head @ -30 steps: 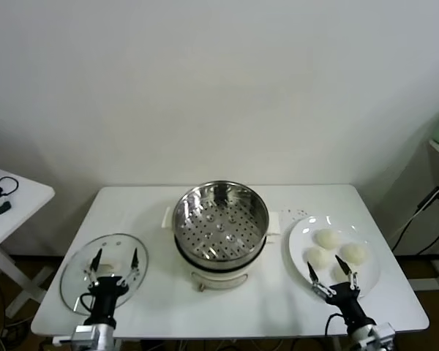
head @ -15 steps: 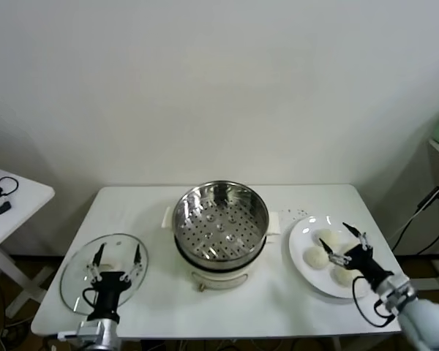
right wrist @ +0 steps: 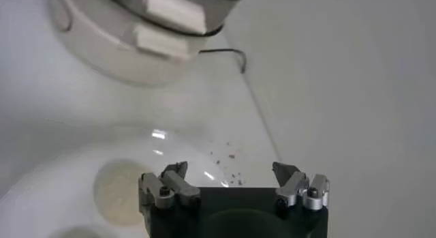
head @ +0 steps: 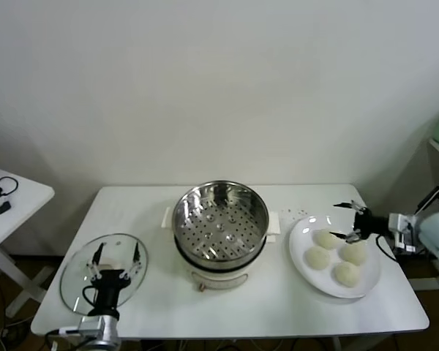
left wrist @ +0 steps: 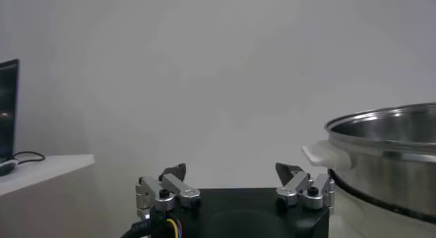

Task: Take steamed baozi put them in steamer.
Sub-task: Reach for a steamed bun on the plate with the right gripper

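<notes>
Four cream-white baozi (head: 326, 239) lie on a white plate (head: 298, 235) at the table's right. The steel steamer (head: 221, 219) with its perforated tray stands on a white base at the table's middle and holds no bun. My right gripper (head: 346, 221) is open and empty, reaching in from the right, well above the plate's far edge beside the nearest bun. The right wrist view shows one bun (right wrist: 116, 191) and the edge of a second, the plate and the steamer's base (right wrist: 129, 52). My left gripper (head: 115, 265) is open and empty, parked over the glass lid.
A round glass lid (head: 77, 274) lies flat at the table's front left. A small side table (head: 14, 197) with a cable stands at the far left. The table's front edge runs close to the lid and plate.
My right arm swung from the table's front edge round to the right side; its gripper now points in over the plate's far rim. The left arm stayed put.
</notes>
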You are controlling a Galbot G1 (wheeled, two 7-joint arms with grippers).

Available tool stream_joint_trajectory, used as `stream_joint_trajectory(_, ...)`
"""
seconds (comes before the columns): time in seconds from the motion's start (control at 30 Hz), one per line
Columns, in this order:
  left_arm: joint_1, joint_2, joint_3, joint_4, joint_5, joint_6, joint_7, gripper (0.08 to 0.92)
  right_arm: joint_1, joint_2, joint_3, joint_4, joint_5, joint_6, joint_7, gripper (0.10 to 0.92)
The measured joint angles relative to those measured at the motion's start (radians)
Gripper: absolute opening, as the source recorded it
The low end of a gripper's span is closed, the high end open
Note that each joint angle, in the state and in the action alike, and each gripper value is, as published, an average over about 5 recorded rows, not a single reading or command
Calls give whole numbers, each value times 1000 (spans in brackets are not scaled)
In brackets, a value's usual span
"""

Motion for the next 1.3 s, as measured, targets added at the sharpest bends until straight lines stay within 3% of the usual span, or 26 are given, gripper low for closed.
stream_joint_trajectory(0.53,-14,7,-3,0,-19,28,-3,823,255,229,-299,-304,-166,19,-146,823)
stream_joint_trajectory(1.3,-22,8,-5,20,-55,38,-8,823,222,351,-283,-433,-261,14,-149,807)
